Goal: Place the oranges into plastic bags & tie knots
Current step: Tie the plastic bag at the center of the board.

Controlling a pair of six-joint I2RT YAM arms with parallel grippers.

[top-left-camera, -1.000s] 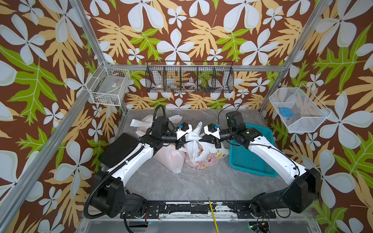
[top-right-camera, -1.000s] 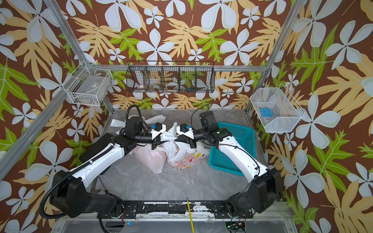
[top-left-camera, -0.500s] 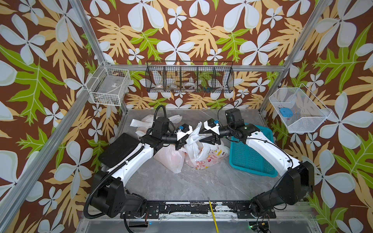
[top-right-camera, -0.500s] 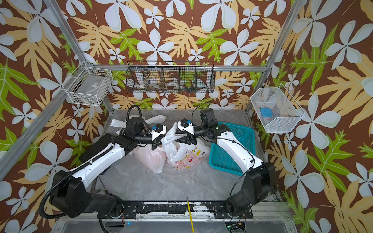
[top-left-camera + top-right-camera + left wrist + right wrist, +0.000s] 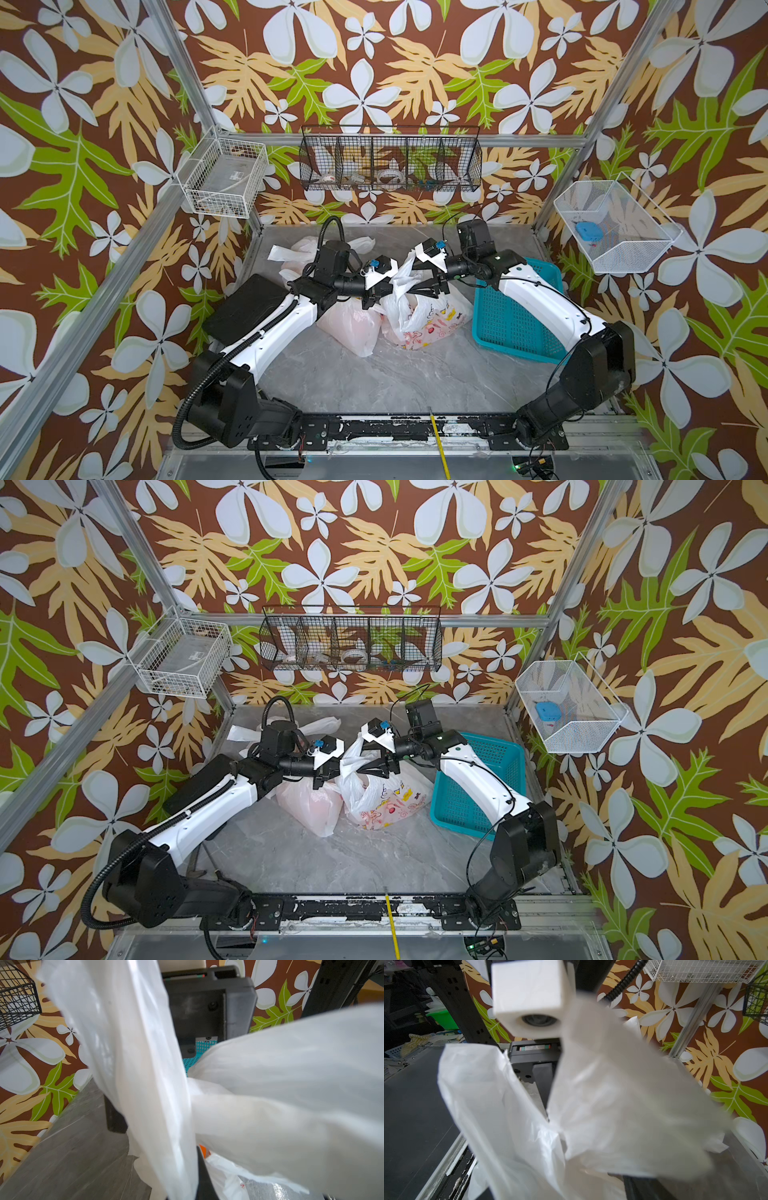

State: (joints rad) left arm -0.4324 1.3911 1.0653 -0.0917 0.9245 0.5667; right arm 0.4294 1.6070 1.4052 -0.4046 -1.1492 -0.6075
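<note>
White plastic of the printed bag (image 5: pixel 419 328), mid-table beside the bare teal basket (image 5: pixel 515 320), looks loaded and half-knotted: the left gripper (image 5: pixel 369 301) clamps one handle (image 5: pixel 145 1064), the right gripper (image 5: pixel 419 286) gapes with jaws apart, so pulling the knot tight seems to remain.

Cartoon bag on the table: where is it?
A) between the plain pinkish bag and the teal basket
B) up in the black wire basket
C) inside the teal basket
A: both top views show the cartoon bag lying between the plain pinkish bag and the teal basket.
</note>
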